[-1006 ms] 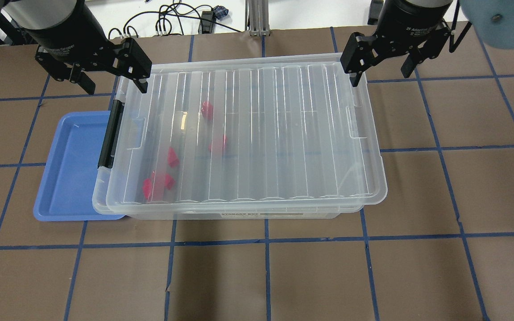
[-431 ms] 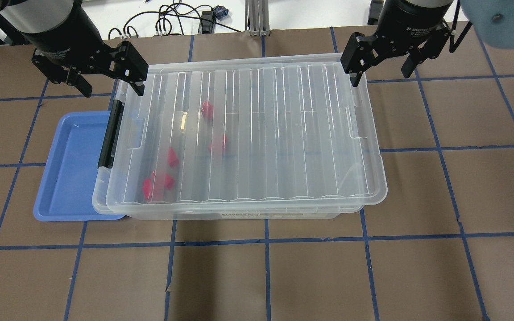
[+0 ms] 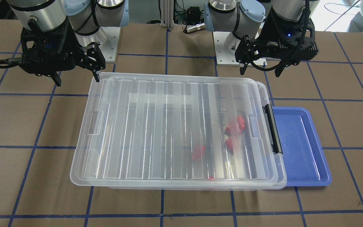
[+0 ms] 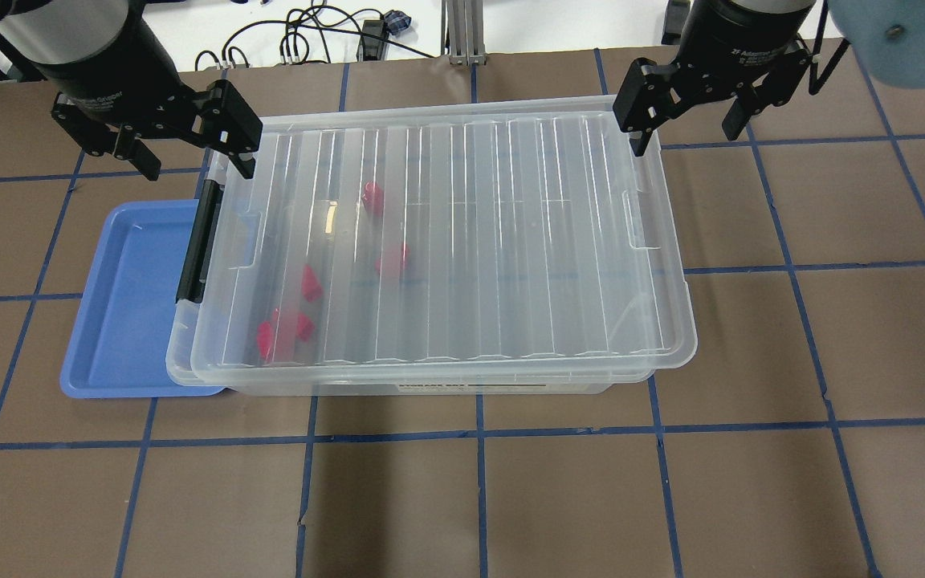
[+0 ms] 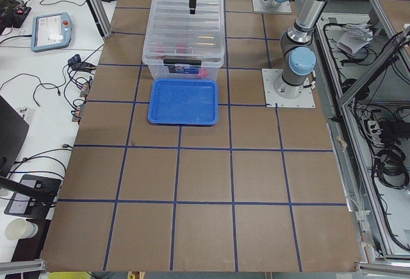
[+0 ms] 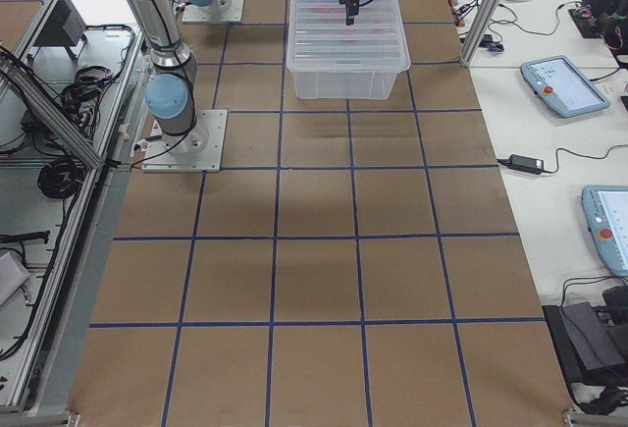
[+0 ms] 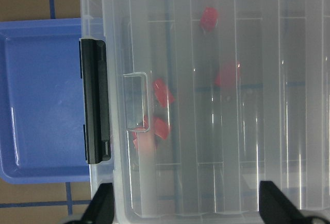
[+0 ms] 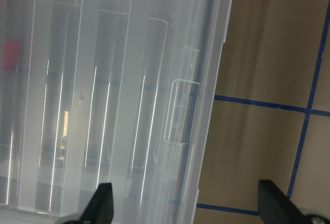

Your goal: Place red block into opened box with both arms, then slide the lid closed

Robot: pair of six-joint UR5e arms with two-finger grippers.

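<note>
The clear box (image 4: 430, 387) stands mid-table with its black bar (image 4: 193, 249) on the left short side. The ribbed lid (image 4: 495, 241) lies flat on top, sitting a little to the right, so the box rim (image 4: 177, 365) shows at the left. Several red blocks (image 4: 393, 258) lie inside, blurred through the lid (image 3: 156, 126). My left gripper (image 4: 193, 159) hangs open above the lid's back left corner, holding nothing. Over the back right corner my right gripper (image 4: 686, 132) is open too. In the left wrist view the red blocks (image 7: 162, 92) lie near the lid notch.
A shallow blue tray (image 4: 121, 297) lies against the box's left side, partly under the rim, with nothing in it. Brown table with a blue tape grid all round. Cables and a metal post (image 4: 462, 32) sit beyond the back edge. Arm bases (image 3: 228, 47) stand in front of the box.
My left gripper has drifted a little to the left and to the front, staying open. The right gripper, the lid and the blocks have not moved.
</note>
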